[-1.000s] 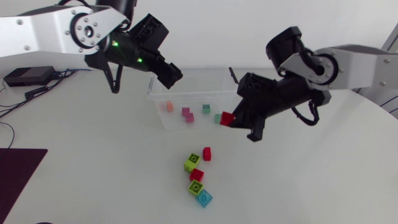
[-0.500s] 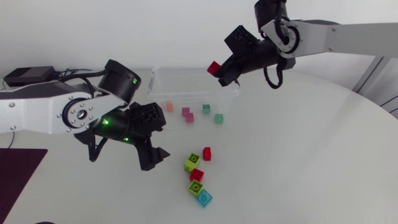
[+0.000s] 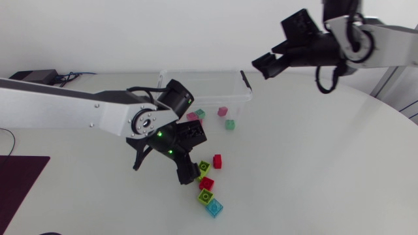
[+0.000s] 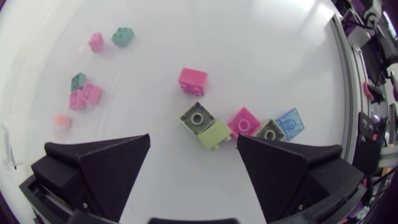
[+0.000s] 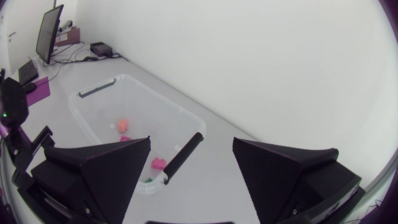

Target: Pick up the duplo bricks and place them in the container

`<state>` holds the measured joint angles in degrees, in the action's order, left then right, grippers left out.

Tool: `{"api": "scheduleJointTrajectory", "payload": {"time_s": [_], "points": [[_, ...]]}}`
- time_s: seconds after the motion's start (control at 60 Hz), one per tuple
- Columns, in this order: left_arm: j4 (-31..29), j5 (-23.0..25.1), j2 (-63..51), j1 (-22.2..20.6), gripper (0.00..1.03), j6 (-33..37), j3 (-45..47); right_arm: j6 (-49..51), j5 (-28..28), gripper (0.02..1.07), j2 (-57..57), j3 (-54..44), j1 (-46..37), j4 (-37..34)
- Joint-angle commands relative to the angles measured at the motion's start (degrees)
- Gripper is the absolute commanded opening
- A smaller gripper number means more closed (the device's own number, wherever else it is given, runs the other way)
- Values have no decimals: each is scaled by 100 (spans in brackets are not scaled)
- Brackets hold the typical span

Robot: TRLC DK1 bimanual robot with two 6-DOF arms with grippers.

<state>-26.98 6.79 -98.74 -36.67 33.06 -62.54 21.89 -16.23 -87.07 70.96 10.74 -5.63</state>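
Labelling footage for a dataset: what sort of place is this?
Probably a robotics lab: two robot arms over a white table, with a clear container and loose duplo bricks.

The white table [image 3: 313, 170] carries a clear container [image 3: 238, 108] toward its 12 o'clock side. At the container's 6 o'clock, six loose bricks lie on the bare top: a red brick [image 3: 217, 160] with two lime bricks [image 3: 204, 170] at its 8 o'clock. A second red brick [image 3: 207, 183], a third lime brick [image 3: 206, 196] and a translucent blue brick [image 3: 214, 207] trail from these toward 6 o'clock.

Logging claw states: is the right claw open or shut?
Open: the right claw has its fingers wide apart, with nothing between them.
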Motion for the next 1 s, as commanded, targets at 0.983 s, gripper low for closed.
{"api": "scheduleJointTrajectory", "payload": {"time_s": [0.983], "points": [[-1389,-468,-2097,-385,89,-2497,-2086,166,-1137,102,2194,-3185,-1004,71]]}}
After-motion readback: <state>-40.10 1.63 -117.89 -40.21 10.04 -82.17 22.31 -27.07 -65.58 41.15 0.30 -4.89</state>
